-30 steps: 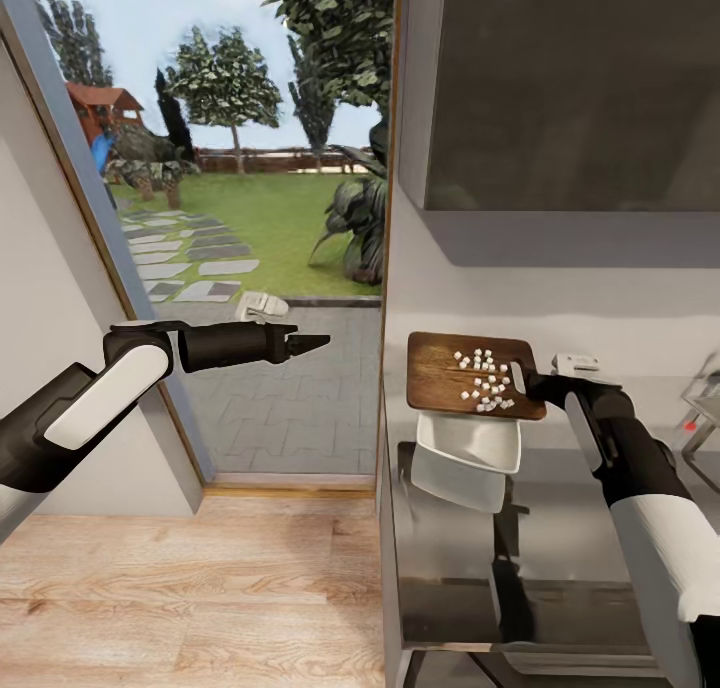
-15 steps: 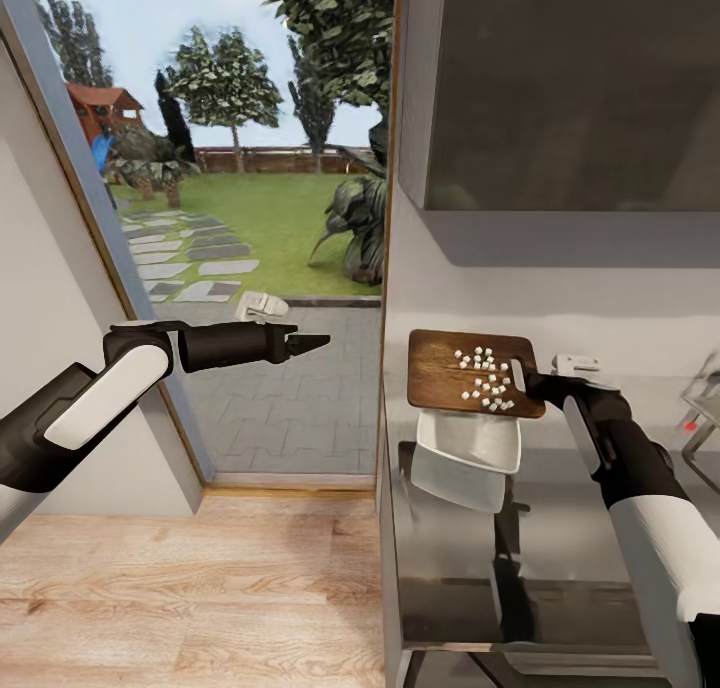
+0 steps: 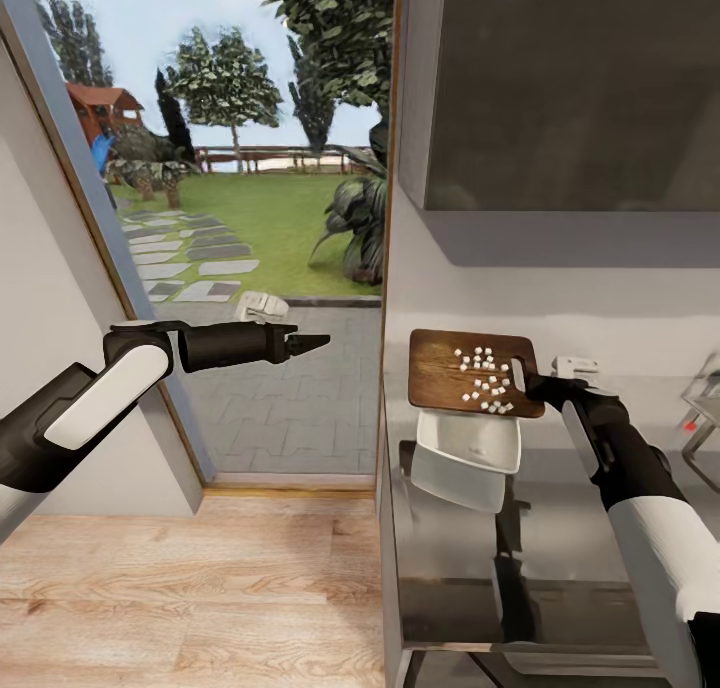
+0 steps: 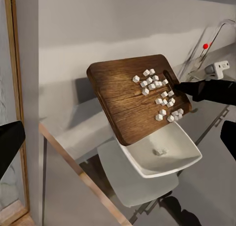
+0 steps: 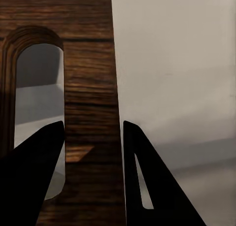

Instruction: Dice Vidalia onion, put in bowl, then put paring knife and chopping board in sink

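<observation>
My right gripper [image 3: 524, 379] is shut on the slot-handle end of the dark wooden chopping board [image 3: 445, 373]; its fingers [image 5: 142, 177] pinch the edge beside the slot. The board [image 4: 125, 95] hangs tilted above the white bowl [image 4: 169, 159], its low edge over the rim. Several white diced onion pieces [image 4: 157, 90] cling near the handle end, and a few pieces lie in the bowl [image 3: 470, 443]. The bowl rests on the glossy grey countertop [image 3: 450, 578]. My left gripper [image 3: 312, 344] is open and holds nothing, stretched out over the doorway. The paring knife is out of view.
The chrome tap [image 3: 703, 393] with its red knob [image 3: 689, 426] stands at the far right. A dark wall cabinet [image 3: 570, 88] hangs above the counter. An open doorway to a paved garden [image 3: 250, 218] lies left, over wood flooring [image 3: 190, 598].
</observation>
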Robot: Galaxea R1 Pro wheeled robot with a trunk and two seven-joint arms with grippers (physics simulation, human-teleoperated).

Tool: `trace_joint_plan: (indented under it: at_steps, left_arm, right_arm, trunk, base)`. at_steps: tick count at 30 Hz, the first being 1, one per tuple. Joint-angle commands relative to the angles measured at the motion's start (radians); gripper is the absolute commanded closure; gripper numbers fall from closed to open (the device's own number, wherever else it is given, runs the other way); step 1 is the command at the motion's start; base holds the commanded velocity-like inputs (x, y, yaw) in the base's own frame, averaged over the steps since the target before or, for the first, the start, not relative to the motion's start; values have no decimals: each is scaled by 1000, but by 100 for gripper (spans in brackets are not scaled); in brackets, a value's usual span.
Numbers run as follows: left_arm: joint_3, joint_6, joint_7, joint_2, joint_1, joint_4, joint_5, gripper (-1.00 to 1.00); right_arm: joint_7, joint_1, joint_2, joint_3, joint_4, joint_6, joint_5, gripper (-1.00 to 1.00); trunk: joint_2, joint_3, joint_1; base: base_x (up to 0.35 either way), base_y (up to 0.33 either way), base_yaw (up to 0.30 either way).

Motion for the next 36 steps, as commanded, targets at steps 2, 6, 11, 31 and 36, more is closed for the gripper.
trace_joint_plan:
  at_steps: [2, 6, 11, 31, 36]
  left_arm:
    - [-1, 1, -3, 0, -1, 0, -1, -100]
    - [-1, 1, -3, 0, -1, 0, -1, -100]
    - [-1, 1, -3, 0, -1, 0, -1, -100]
    - [-1, 1, -3, -1, -1, 0, 0, -100]
    - [-1, 1, -3, -4, -1, 0, 0, -100]
  right_arm:
    - [-3, -1, 0, 0, 0, 4, -10, 100]
    - [-3, 0, 0, 0, 1, 3, -10, 100]
    - [-3, 3, 1, 0, 16, -41, -10, 100]
    - [-1, 4, 3, 1, 50, -125, -10, 100]
    - [0, 5, 5, 1, 51, -129, -10, 100]
  trunk:
    - [-1, -2, 0]
    - [-1, -2, 0]
    - [-1, -2, 0]
    - [-1, -2, 0]
    - [-1, -2, 0]
  base:
    - [0, 0, 0]
    - [0, 0, 0]
    - [0, 0, 0]
    - [0, 0, 0]
    - [0, 0, 0]
